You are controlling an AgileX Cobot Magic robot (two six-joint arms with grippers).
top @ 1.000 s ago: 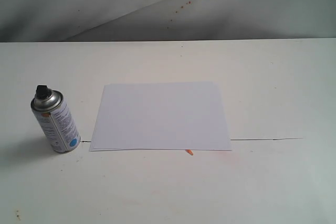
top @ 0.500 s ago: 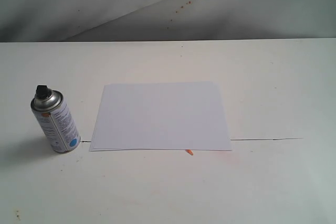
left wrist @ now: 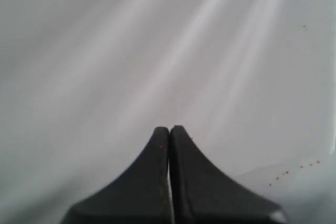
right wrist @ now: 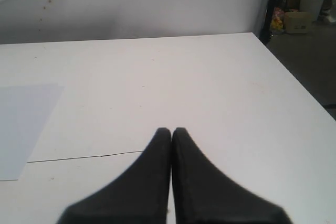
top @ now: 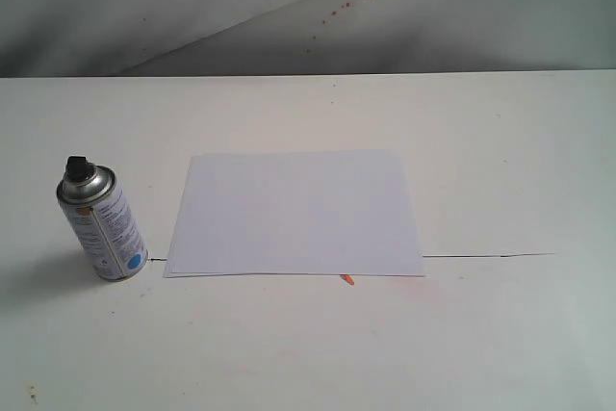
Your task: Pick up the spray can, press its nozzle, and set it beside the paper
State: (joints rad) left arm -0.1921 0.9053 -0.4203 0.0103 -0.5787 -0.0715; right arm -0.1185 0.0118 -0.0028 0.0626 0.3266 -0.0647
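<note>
The silver spray can (top: 104, 223) stands upright on the white table at the left of the exterior view, its black nozzle (top: 76, 166) on top. Just to its right the white paper (top: 295, 212) lies flat; one corner of the paper (right wrist: 23, 124) also shows in the right wrist view. Neither arm appears in the exterior view. My left gripper (left wrist: 169, 129) is shut and empty, facing a blurred white backdrop. My right gripper (right wrist: 171, 130) is shut and empty, above the bare table to the right of the paper.
A thin dark line (top: 486, 256) runs across the table (top: 500, 161) from the paper's near right corner. A small orange mark (top: 347, 279) sits by the paper's near edge. The table's right edge (right wrist: 294, 77) borders a floor with clutter and a white cup (right wrist: 313, 1).
</note>
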